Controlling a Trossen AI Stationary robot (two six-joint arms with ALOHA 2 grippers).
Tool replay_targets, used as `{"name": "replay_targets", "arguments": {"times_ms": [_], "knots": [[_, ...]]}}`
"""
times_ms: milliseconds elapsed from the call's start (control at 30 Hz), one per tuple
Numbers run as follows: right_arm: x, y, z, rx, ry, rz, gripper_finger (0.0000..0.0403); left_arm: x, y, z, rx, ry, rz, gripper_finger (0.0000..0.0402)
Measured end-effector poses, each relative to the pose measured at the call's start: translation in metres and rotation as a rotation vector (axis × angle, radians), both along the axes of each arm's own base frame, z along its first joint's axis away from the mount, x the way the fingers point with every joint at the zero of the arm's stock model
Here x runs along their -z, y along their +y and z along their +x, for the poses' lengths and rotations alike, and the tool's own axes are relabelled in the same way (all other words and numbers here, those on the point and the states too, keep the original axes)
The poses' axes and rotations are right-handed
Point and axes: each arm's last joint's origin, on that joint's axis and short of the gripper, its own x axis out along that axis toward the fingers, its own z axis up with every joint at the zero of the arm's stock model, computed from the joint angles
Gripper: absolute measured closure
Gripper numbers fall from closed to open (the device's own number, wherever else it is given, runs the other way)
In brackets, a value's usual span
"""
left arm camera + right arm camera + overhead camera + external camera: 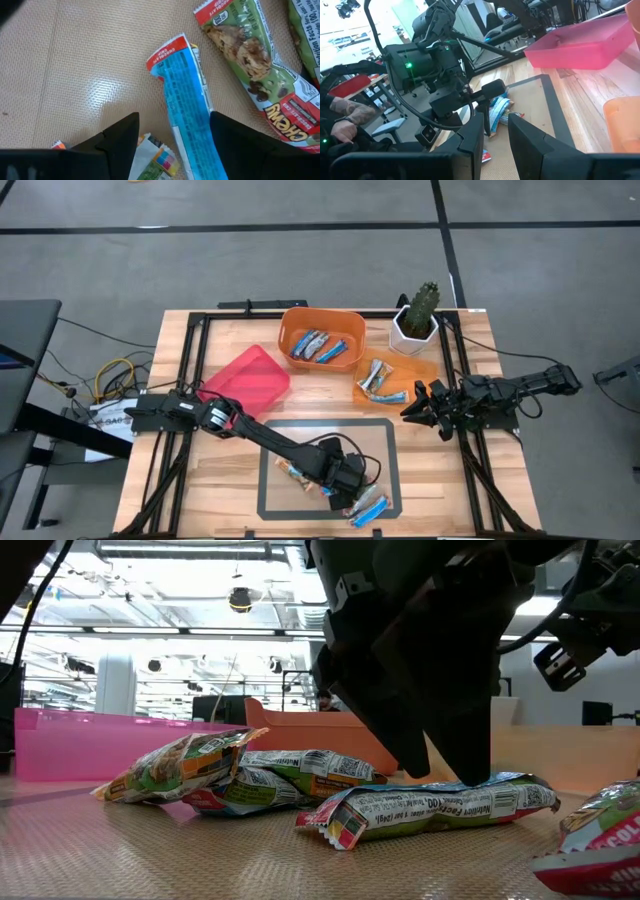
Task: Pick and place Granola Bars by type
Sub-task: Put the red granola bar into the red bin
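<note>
My left gripper (352,485) (172,125) is open, low over the grey-framed mat near the table's near edge. Its fingers stand on either side of a blue-wrapped granola bar (187,100) lying flat on the mat. A green and red bar (250,55) (430,808) lies right beside it, and more multicoloured bars (220,775) lie in a small pile on the mat. My right gripper (415,405) (495,132) is open and waits above the table's right part, touching nothing. My left gripper comes from above with a finger (235,140) close against the blue bar's long edge (202,117) and the other finger off to its far side. I cannot tell whether either finger touches the wrapper. The bar lies flat on the mat.
An orange bin (345,320) at the far side holds blue and silvery bars. A pink bin (245,380) stands left of it. A flat orange tray (420,368) with a few bars lies right of centre, and a potted cactus (418,315) stands behind it.
</note>
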Motion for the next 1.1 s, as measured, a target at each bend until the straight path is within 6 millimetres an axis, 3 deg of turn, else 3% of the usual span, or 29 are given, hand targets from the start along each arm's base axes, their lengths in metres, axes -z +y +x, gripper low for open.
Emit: {"name": "replay_targets", "arguments": {"times_ms": [500,667,1100], "knots": [[0.000,0.000,0.000,0.000,0.000,0.000,0.0321,0.000,-0.007,-0.003,0.012,-0.004,0.009,0.0164],[0.000,0.000,0.000,0.000,0.000,0.000,0.0321,0.020,-0.010,0.001,0.019,0.014,-0.013,0.0164],[0.000,0.000,0.000,0.000,0.000,0.000,0.0321,0.021,-0.008,0.005,0.034,-0.001,-0.018,0.0164]]}}
